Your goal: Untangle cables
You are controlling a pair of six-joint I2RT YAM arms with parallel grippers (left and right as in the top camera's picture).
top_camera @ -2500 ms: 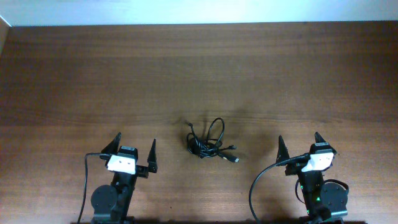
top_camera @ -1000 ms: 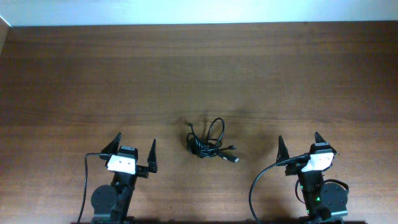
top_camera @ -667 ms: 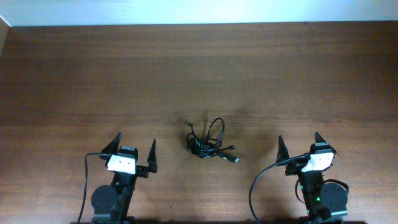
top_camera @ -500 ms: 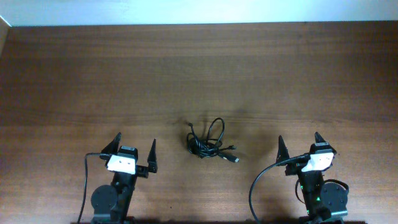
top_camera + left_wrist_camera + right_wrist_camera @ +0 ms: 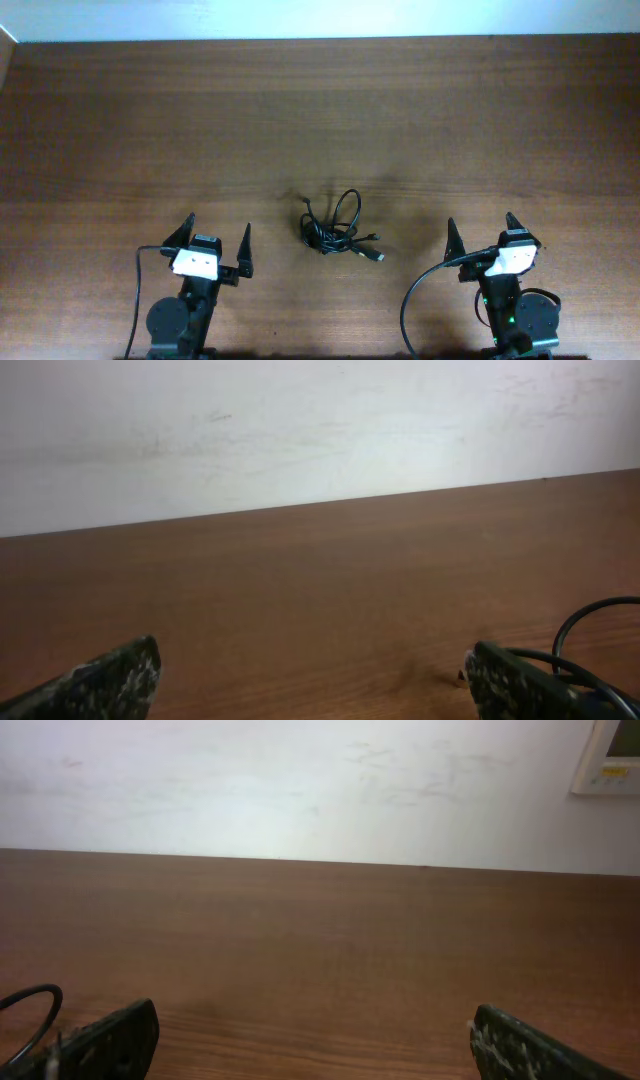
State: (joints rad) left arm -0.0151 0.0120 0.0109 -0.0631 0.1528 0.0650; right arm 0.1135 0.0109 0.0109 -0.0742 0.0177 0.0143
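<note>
I am seeing the left gripper [image 5: 218,226] standing wide open and holding nothing, its two black, pointed fingers spread in a V over bare wood. In its wrist view, the fingers [image 5: 112,678] are showing a rough, speckled surface at the bottom corners. The right gripper [image 5: 480,220] is standing just as wide, with nothing between its tapered fingers [image 5: 515,1042], which are showing the same mottled texture. Both arms are sitting folded low at the near edge of the table [image 5: 400,120], wrists pointing toward the far side. Each is carrying a white block behind its fingers, and a thin black lead [image 5: 137,290] is curving back from beside the left arm's white block.

The cables [image 5: 335,228] are lying between the two grippers and slightly ahead of them, apart from both. They are forming a small bunch of thin black cords, with one rounded loop rising on the far side and short ends with small plugs trailing toward the right arm. Part of that loop is showing at the right edge of the left wrist view and at the left edge of the right wrist view.

The table is dark brown wood with a long horizontal grain. Beyond it, a scuffed white wall [image 5: 300,430] is rising, and a pale panel [image 5: 610,760] is hanging on it at the upper right.
</note>
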